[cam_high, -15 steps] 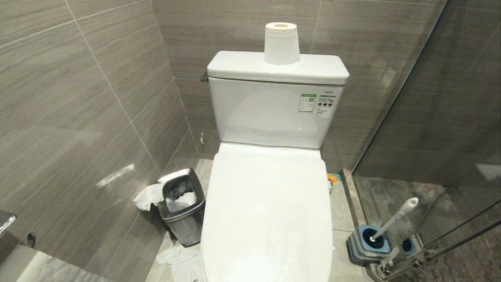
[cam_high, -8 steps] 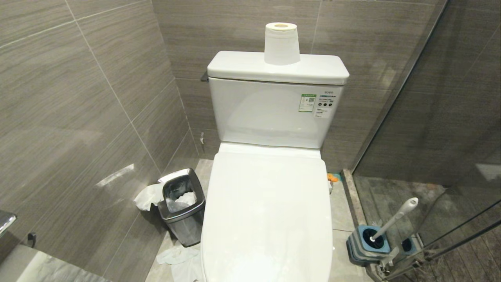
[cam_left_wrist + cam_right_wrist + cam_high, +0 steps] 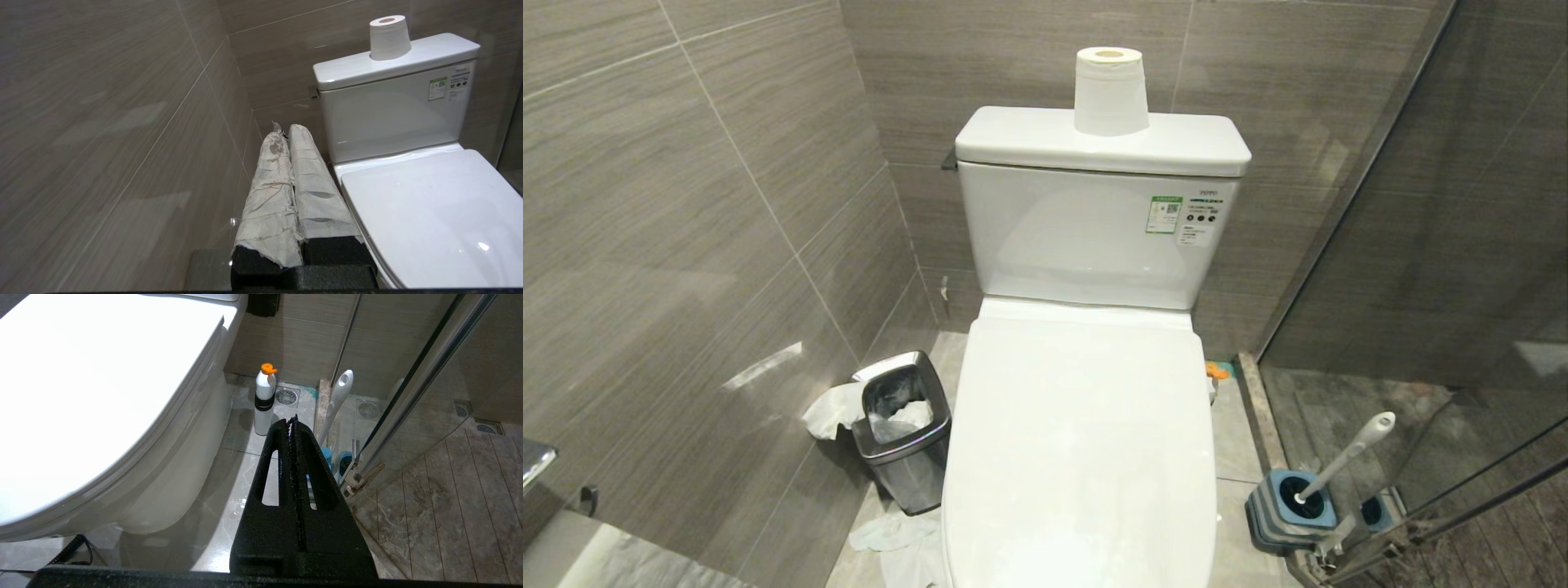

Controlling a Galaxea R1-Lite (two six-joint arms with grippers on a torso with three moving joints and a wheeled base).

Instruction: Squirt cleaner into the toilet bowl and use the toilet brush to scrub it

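The toilet bowl [image 3: 1078, 441] is sitting with its lid down; the toilet brush [image 3: 1343, 457] is leaning in its holder [image 3: 1290, 506] on the floor to the toilet's right, beside the glass shower door [image 3: 1445, 269]. The left gripper [image 3: 286, 134], paper-wrapped fingers pressed together and holding nothing, is hanging between side wall and toilet. The right gripper [image 3: 292, 424], likewise closed and empty, is hanging low near a white bottle with an orange cap [image 3: 264, 400].

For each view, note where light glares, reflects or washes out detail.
Head view: a bright streak reflects off the left wall tiles. Left wrist view: a small glint on the toilet lid. Right wrist view: the lid is washed out white.
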